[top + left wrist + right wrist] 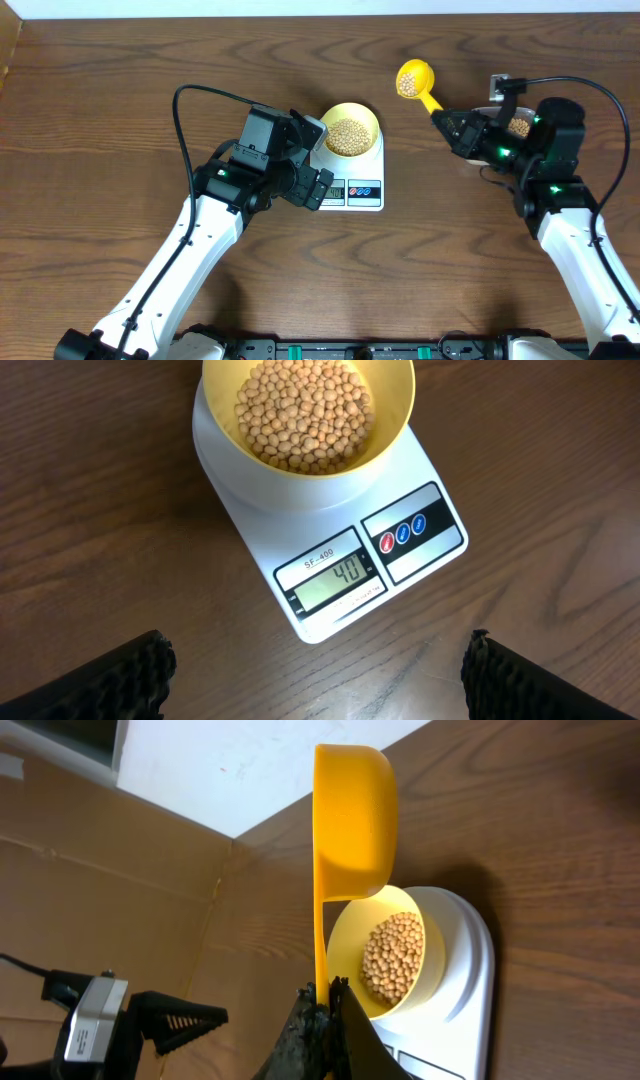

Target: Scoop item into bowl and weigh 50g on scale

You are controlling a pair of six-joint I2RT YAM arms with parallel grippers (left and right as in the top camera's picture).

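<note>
The dark wood-grain table (120, 110) carries all of it. The soybeans (305, 410) lie heaped in the small pale yellow bowl (395, 435). They cover its bottom but sit well below the rim. The bowl stands on the platform of the white kitchen scale (250, 510), whose display (335, 575) reads 40. By my judgement, then, most of the weighing is done and the bowl is short of fifty by about a scoopful or less.

To the right of the bowl and apart from it, my right gripper (452, 126) is clamped on the handle of the bright yellow scoop (413, 79). From overhead the cup looks to have beans in it. My right wrist camera sees only its back, and I cannot tell how high it is off the table. Behind that wrist is a tub (518, 126) with more beans, mostly hidden by the arm.

My left gripper (319, 648) hangs at the left side of the scale with its jaws spread wide, grasping nothing.

What is left, as I see it, is to bring the scoop over the bowl and tip beans in a few at a time. I would watch the display so the load does not overshoot.
</note>
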